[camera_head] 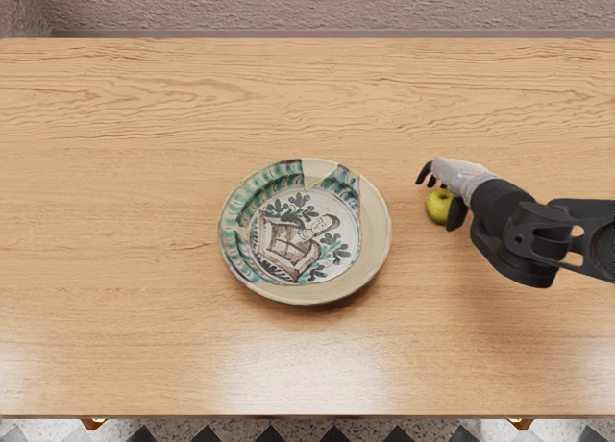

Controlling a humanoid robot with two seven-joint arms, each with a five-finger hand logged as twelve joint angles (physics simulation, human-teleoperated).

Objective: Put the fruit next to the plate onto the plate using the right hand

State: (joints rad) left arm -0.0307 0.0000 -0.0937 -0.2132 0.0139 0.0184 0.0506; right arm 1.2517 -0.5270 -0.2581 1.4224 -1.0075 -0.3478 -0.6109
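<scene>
Bright, even, sharp render; soft glare on the table (288, 365) near the front edge.

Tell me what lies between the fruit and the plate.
Nothing: the head view shows only bare table between the green fruit and the plate.

readable text: none | plate (377, 233): painted decoration only, no legible lettering or numbers

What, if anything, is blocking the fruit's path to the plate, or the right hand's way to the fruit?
Nothing visible. The right hand is at the green fruit, partly covering it. Only bare table lies between the fruit and the near rim of the plate.
</scene>
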